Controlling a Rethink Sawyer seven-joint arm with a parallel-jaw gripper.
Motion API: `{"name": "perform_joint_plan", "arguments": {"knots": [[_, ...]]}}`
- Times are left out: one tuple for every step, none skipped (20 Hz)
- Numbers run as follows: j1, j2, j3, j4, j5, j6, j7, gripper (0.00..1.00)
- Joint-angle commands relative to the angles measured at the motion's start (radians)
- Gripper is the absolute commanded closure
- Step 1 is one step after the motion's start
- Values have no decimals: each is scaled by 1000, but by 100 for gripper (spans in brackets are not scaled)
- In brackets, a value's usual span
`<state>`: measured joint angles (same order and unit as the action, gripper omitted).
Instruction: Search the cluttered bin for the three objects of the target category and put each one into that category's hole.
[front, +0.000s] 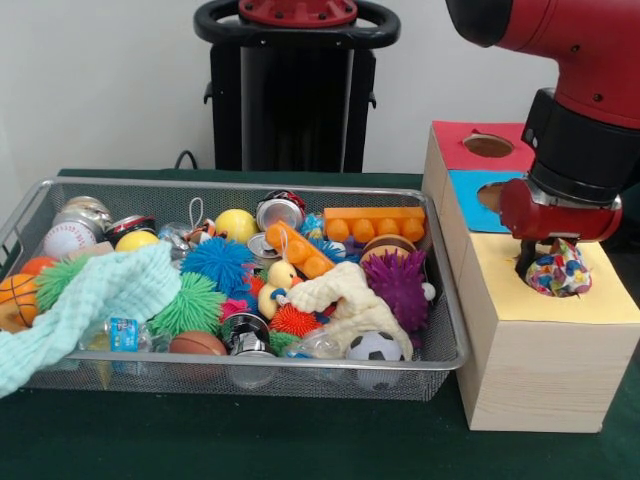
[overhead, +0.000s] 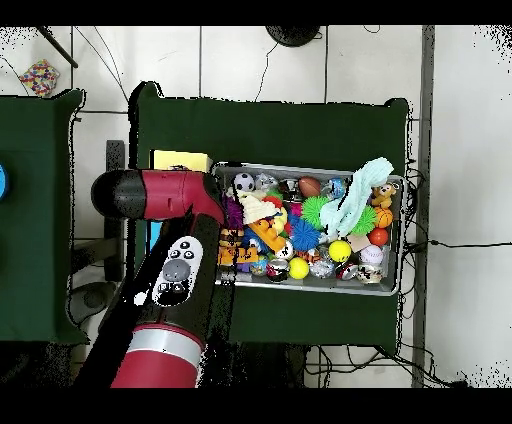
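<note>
The gripper holds a dotted cloth partly inside the yellow-topped box's hole. Best to push it fully inside that hole before letting go.

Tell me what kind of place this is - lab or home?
Most likely a robotics lab. A red arm's gripper holds a dotted cloth over a yellow-topped wooden box, beside a wire-mesh bin of toys on a green-covered table; cables trail across a tiled floor.

Spiky balls (several), soccer ball.
</note>
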<state>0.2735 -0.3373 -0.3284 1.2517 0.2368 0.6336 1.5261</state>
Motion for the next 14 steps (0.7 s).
{"name": "perform_joint_plan", "arguments": {"knots": [[-13,48,15,30,-48,225,165,0],[-13,45,15,34,-47,226,167,0],[-13,41,15,38,-47,227,168,0],[-11,37,13,45,-47,227,172,0],[-11,36,12,44,-47,234,172,0],[-9,33,12,56,-47,227,174,0],[-9,33,11,57,-49,229,172,0],[-9,32,9,49,-50,238,170,0],[-9,33,7,46,-50,246,171,0],[-6,33,4,42,-51,256,172,0],[-3,33,2,38,-52,265,174,0],[0,35,-5,29,-53,282,178,0],[4,37,-12,21,-55,300,182,0],[6,39,-19,12,-53,313,193,0]]}}
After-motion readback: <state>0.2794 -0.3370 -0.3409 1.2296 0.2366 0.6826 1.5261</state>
